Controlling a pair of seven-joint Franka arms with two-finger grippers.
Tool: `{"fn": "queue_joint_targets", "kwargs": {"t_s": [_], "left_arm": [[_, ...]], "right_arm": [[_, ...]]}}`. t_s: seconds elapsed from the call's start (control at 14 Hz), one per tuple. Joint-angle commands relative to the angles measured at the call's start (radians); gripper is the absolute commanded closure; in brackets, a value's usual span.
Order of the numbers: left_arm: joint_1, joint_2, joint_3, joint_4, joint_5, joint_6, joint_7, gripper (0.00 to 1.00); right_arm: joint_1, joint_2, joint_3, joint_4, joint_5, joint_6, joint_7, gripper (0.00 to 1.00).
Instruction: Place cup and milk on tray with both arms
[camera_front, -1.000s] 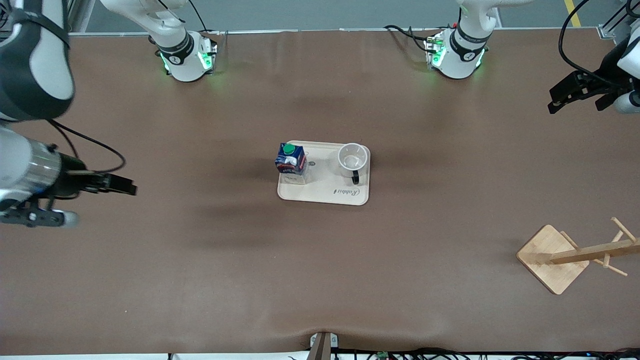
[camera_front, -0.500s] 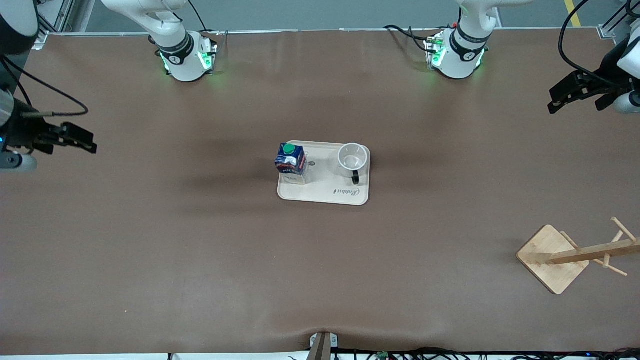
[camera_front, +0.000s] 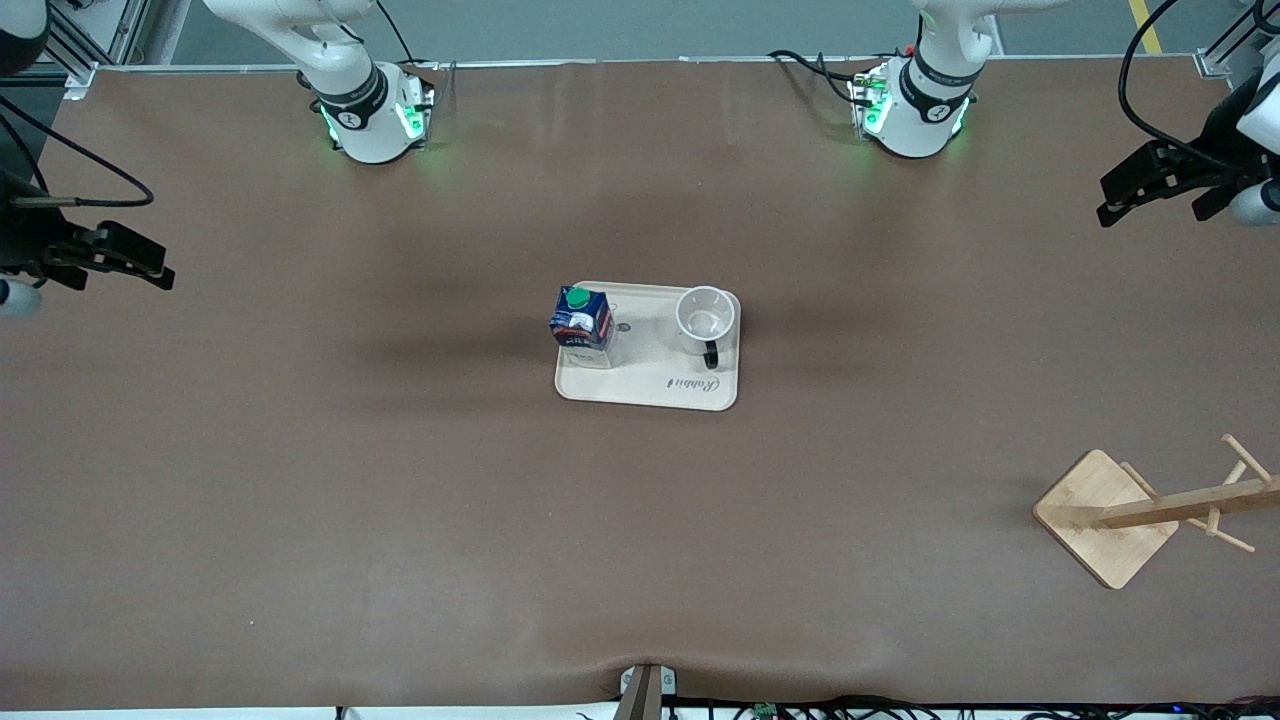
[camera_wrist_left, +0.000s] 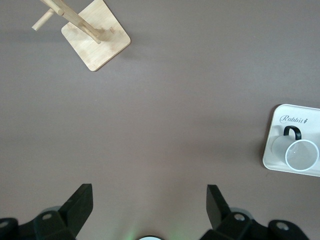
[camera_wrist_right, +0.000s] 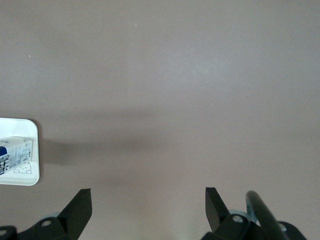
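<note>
Though boxy, milk (camera_front: 582, 322) on flat tray (camera_front: 650, 385)

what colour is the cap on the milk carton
Green; the milk cap shows best in the front view.

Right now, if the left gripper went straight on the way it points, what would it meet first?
Only bare table, it seems: the open left gripper faces brown surface, with the tray and wooden rack off to the sides.

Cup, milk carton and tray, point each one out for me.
cup (camera_front: 705, 317), front view, on the inside of the white bowl.
milk carton (camera_front: 583, 322), front view, on its blue side.
tray (camera_front: 650, 385), front view, on bare cream surface.
</note>
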Motion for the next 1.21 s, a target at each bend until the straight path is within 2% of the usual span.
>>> {"fn": "queue_joint_targets", "kwargs": {"t_s": [0.0,0.36,0.64,1.14], "left_arm": [[0.002,-0.015,-0.004,0.001,0.000,-0.009,-0.001,0.00],[0.001,-0.012,-0.005,0.003,0.000,-0.008,0.001,0.00],[0.004,0.014,-0.004,0.044,0.000,-0.009,0.012,0.00],[0.001,0.032,-0.004,0.070,0.001,-0.009,0.012,0.00]], "right_arm": [[-0.029,0.017,0.010,0.032,-0.001,-0.023,-0.014,0.00],[-0.033,0.017,0.013,0.116,-0.013,-0.031,-0.003,0.00],[-0.053,0.011,0.009,0.098,0.001,-0.128,-0.002,0.00],[-0.069,0.016,0.010,0.109,-0.015,-0.119,-0.002,0.00]]}}
